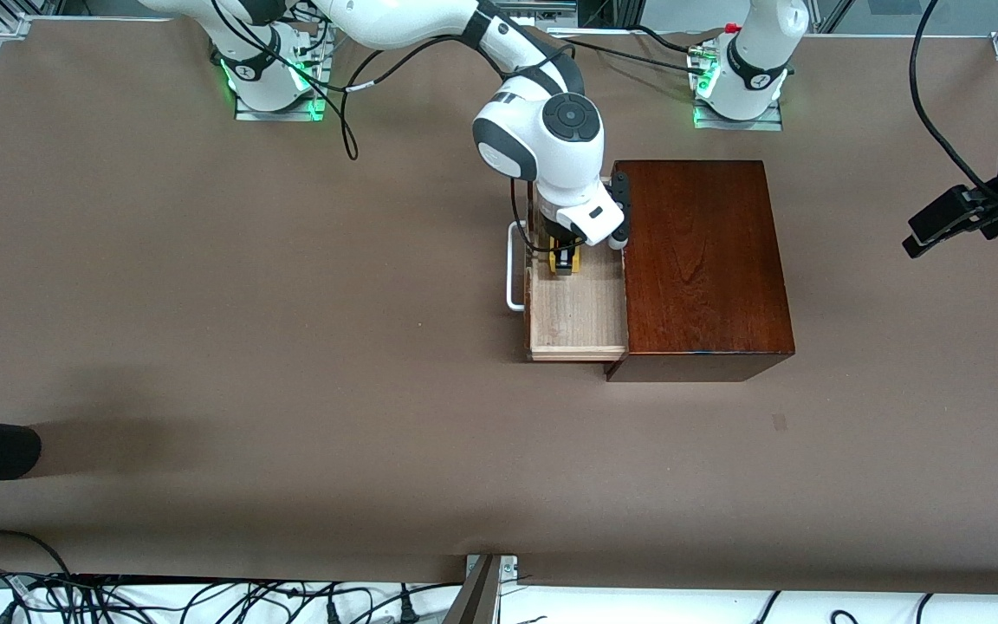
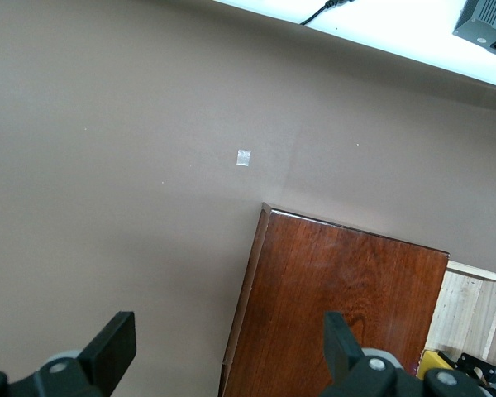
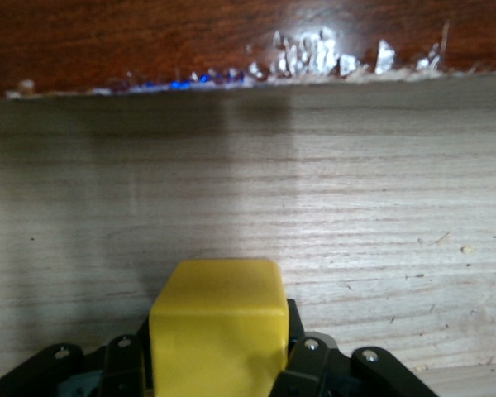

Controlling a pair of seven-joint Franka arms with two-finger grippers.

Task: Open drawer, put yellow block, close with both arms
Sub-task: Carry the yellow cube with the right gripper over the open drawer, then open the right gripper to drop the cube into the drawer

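1. Drawer [image 1: 575,316] stands pulled out of the dark wooden box [image 1: 703,260], toward the right arm's end of the table [image 1: 204,347]; its pale floor is bare nearer the front camera.
2. You have the right end effector [image 1: 565,258] down inside the drawer, grasping the yellow block [image 1: 565,260] between its fingers, low over the wood floor.
3. Your left end effector [image 2: 223,351] waits high over the table beside the box, released, fingers wide apart.
4. To finish well, I'd judge you should open fully, then lift straight up, clearing the drawer walls and white handle [image 1: 513,267].
5. No brand, label or writing is readable anywhere.
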